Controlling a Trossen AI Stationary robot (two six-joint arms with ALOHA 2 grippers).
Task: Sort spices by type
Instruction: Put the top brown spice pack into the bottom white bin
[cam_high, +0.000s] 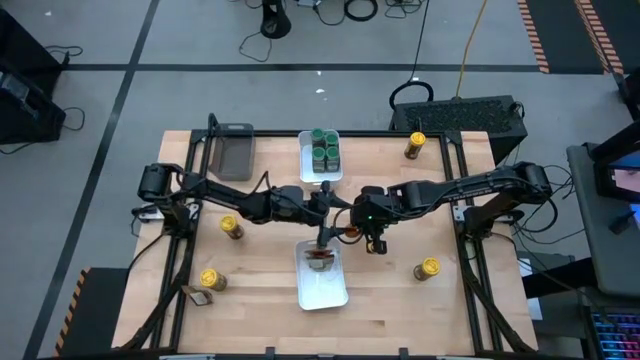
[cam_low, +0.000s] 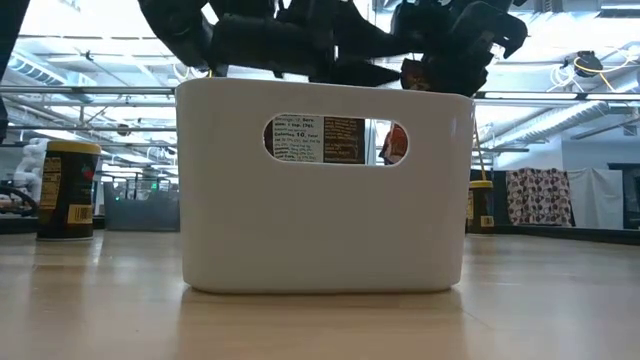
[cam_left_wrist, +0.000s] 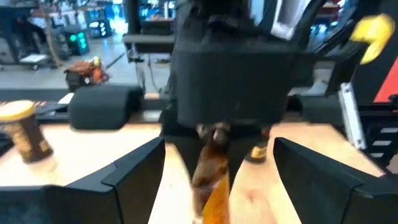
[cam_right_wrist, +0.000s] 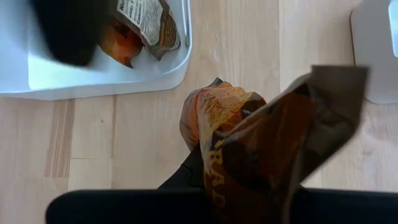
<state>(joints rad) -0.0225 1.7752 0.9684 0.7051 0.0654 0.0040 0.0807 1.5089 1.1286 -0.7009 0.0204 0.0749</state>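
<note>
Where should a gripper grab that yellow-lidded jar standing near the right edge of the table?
The yellow-lidded jar appears to stand upright, apart from other things. Probably best to come straight down from above and close across the middle of its round body, fingers either side, since the lid end offers less to pinch.

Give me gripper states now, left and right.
Left gripper: over the near white bin, fingers open, holding nothing.
Right gripper: beside that bin, shut on a brown-orange packet.

A robotics lab or workshop: taped grey floor (cam_high: 100, 120), loose cables (cam_high: 340, 10), steel roof trusses (cam_low: 90, 60), and a keyboard (cam_high: 612, 335) at right.
</note>
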